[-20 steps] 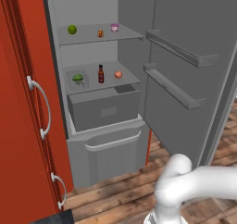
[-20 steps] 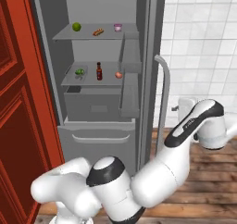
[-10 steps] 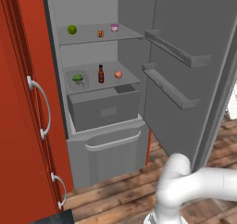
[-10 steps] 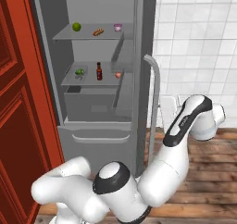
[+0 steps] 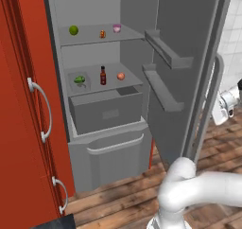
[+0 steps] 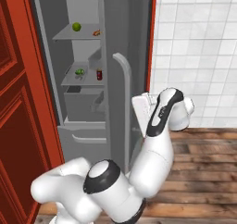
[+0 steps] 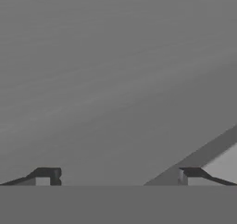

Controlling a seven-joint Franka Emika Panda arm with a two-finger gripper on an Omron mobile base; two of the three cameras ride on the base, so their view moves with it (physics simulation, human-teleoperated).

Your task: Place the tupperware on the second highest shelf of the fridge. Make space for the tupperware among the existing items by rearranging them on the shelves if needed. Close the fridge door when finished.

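Note:
The fridge (image 5: 94,5) stands open, with its door (image 5: 186,43) swung partway toward the opening. On the second highest shelf (image 5: 111,86) sit a clear tupperware (image 5: 79,80) with green inside, a red bottle (image 5: 103,75) and a small orange-pink fruit (image 5: 121,75). The top shelf (image 5: 90,38) carries a lime (image 5: 73,30), a hot dog (image 5: 102,33) and a pink cup (image 5: 116,28). My gripper (image 7: 119,177) is open and empty, facing the door's flat outer face (image 7: 115,79). The hand (image 6: 140,108) rests beside the door's pale bar handle (image 6: 124,102).
Red cabinet doors (image 5: 23,105) with curved handles flank the fridge on the left. The grey drawer box (image 5: 106,112) and the bottom drawer (image 5: 111,154) sit under the shelves. A white tiled wall (image 6: 194,47) lies to the right, above a wooden floor (image 6: 203,172).
The fridge door has swung further toward shut, narrowing the opening. My arm has followed it, with the hand staying on the door's outer side.

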